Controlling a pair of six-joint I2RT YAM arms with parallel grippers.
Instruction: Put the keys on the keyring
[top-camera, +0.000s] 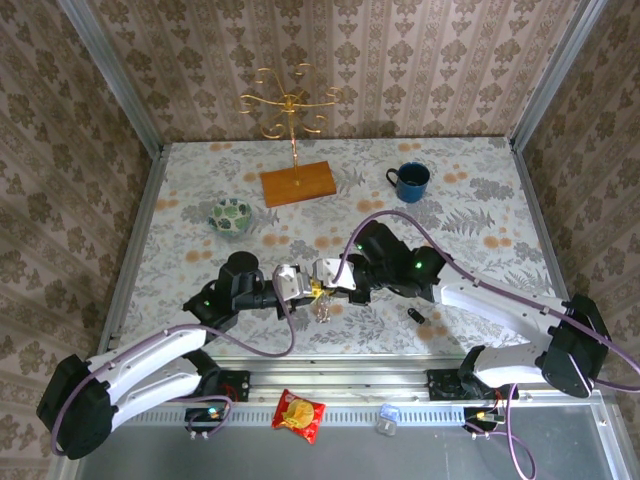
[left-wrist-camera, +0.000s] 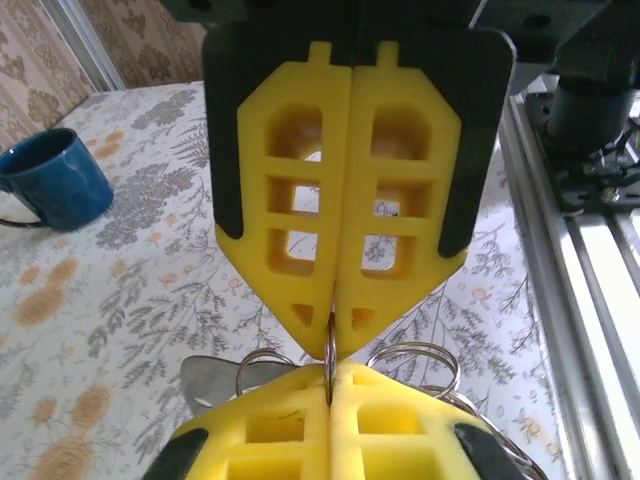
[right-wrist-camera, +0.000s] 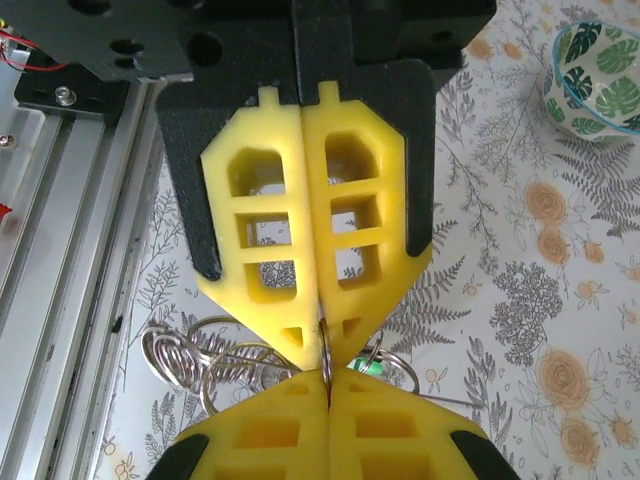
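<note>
Mostly pinched out of sight between pressed-together fingers of left gripper (right-wrist-camera: 318, 335) and right gripper (right-wrist-camera: 328, 385): keyring (right-wrist-camera: 324, 352), just a thin edge and wire loops showing. Behind keyring, green speck (right-wrist-camera: 371, 368), too covered to identify. Right of keyring from above, dark bit (top-camera: 417, 315), too small to tell. Far from keyring, blue mug (left-wrist-camera: 50, 180) and patterned bowl (right-wrist-camera: 595, 75), cropped by edges.

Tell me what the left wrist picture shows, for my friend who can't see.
The left fingers from above and the right fingers from below, all yellow, meet tip to tip, both shut on a thin metal ring. More silver wire loops lie behind them, and a blue mug stands at the picture's left on the flowery table.
</note>
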